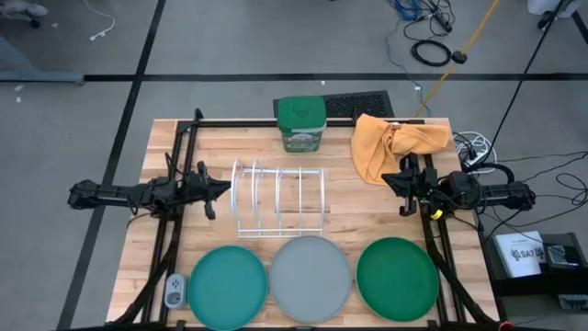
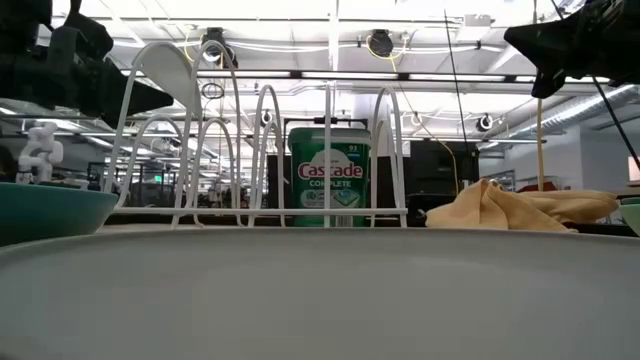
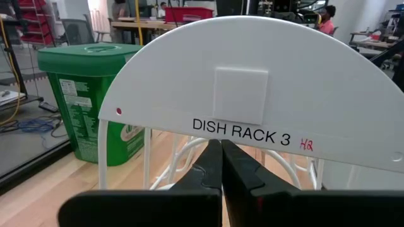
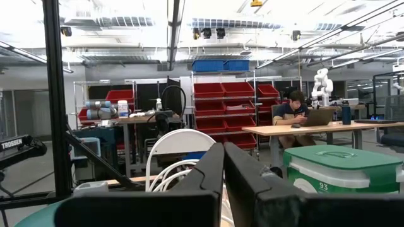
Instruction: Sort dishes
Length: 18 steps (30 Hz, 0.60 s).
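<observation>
Three dishes are lying flat in a row along the bench's [image 1: 165, 138] near edge: a teal plate [image 1: 226, 286], a light grey plate [image 1: 310, 279] and a green plate [image 1: 397, 279], with the white wire rack [image 1: 278, 199] standing just behind them. The left claw [image 1: 220, 188] and right claw [image 1: 401, 182] are both hovering fully closed, holding nothing. The plates are looking stiff, smooth and probably slippery, so pinching a raised rim seems the best hold.
</observation>
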Tool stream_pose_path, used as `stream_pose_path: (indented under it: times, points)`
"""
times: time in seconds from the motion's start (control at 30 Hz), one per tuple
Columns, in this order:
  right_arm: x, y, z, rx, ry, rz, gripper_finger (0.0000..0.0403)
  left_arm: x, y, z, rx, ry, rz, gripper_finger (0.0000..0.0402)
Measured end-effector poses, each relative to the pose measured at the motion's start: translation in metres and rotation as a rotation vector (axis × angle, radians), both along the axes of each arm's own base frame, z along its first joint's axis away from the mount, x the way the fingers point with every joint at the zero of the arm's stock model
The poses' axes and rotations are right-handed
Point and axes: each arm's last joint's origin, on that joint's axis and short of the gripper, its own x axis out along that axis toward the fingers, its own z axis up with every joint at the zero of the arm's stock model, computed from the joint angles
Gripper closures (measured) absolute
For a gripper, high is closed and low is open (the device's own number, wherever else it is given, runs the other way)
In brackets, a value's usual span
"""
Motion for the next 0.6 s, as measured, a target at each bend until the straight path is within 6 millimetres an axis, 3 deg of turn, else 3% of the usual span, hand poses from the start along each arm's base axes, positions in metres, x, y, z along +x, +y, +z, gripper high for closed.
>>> stream_pose_path:
  times: [0.33, 0.6]
  points:
    - [0.0000, 0.0000, 0.0000, 0.000, 0.000, 0.000, 0.0394, 0.0000, 0.0000, -0.0001, 0.000, 0.000, 0.000, 0.0401]
    - [0.0000, 0.0000, 0.0000, 0.000, 0.000, 0.000, 0.0394, -0.0006, 0.0023, 0.0061, 0.271, 0.019, 0.079, 0.0401]
